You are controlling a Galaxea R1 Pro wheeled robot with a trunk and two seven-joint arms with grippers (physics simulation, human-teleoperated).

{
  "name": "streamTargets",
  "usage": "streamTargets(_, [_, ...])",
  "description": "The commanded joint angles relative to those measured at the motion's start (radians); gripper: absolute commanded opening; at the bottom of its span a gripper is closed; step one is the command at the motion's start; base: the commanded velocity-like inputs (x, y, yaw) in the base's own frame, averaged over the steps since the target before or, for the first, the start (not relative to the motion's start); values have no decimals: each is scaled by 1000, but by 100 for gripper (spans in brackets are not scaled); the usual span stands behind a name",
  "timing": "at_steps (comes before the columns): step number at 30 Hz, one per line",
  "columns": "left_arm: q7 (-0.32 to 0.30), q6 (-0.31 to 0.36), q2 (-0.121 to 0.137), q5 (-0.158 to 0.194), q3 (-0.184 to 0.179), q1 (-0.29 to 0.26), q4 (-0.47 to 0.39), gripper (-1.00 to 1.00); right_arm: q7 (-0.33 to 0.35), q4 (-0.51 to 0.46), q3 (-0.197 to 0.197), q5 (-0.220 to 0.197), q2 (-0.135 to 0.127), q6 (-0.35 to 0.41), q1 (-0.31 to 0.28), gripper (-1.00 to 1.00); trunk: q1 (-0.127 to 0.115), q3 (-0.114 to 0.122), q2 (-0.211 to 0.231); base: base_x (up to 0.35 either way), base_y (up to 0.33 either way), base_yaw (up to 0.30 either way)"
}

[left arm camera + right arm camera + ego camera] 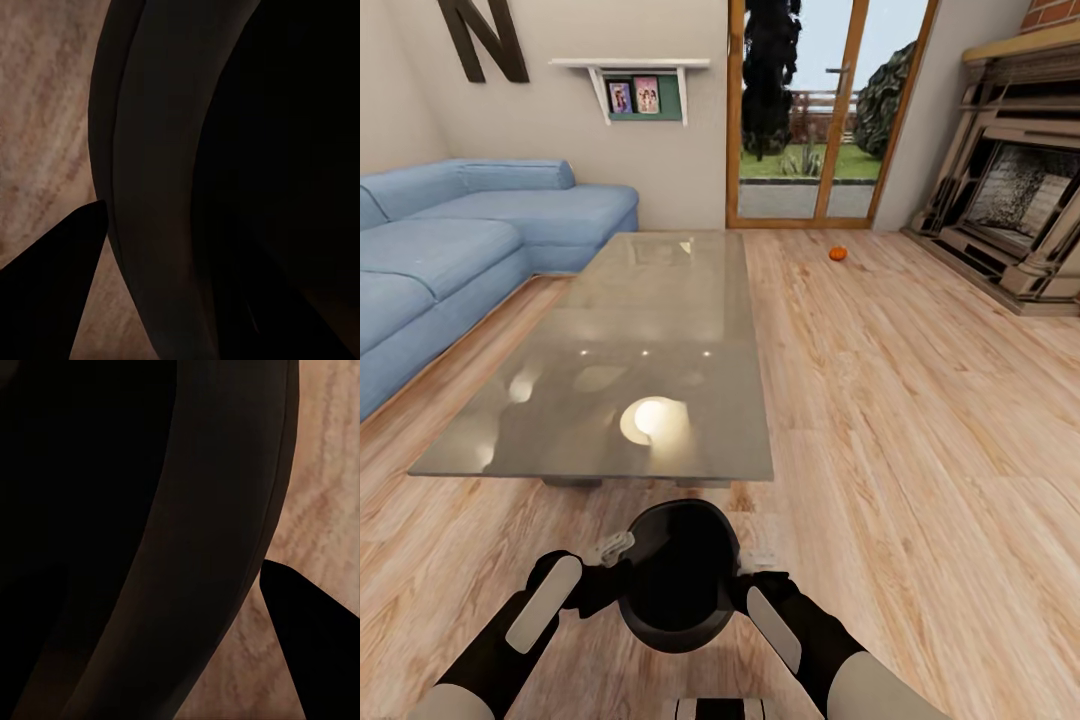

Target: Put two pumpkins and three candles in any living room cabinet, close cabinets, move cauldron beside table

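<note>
The black cauldron (678, 578) hangs low over the wood floor, just short of the grey glossy coffee table (630, 330). My left gripper (618, 580) is shut on its left rim and my right gripper (742, 592) on its right rim. In the left wrist view the cauldron wall (172, 150) runs between the fingers, with one dark finger (45, 300) outside it. The right wrist view shows the cauldron rim (217, 547) and one outer finger (315, 645) over the floor. One orange pumpkin (837, 253) lies on the floor far ahead, near the glass doors. Candles and the cabinet are out of view.
A blue sofa (450, 250) lines the left side beside the table. A stone fireplace (1020, 200) stands at the right. Glass doors (810, 110) are at the back. Open wood floor (920, 450) stretches to the right of the table.
</note>
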Motion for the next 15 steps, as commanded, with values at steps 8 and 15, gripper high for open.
streamTargets(8, [13,-2,2,-22,-37,0,-3,-100,-8,1,4,-29,0,1,-1,-100,0,-1,0,6,0,0])
streamTargets(15, [13,-2,2,-22,-37,-1,-3,-100,-9,1,4,-29,0,1,-2,-100,0,-1,0,76,0,0])
